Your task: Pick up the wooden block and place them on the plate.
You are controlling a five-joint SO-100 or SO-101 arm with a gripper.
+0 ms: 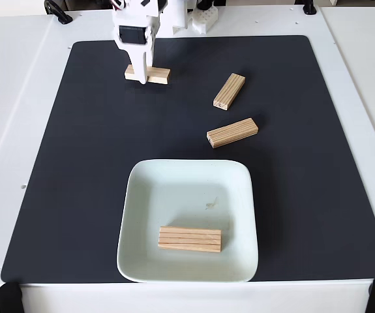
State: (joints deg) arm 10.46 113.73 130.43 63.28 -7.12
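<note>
The gripper [140, 77] stood over the far wooden block [156, 74], whether its fingers pinched it I cannot tell; a centred grasp would help before lifting toward the plate [145, 195].

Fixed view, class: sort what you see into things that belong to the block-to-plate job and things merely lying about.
Belong to the job:
plate
block on the plate
block at the gripper
two loose blocks on the mat
gripper

Lying about:
black mat
white table
</note>
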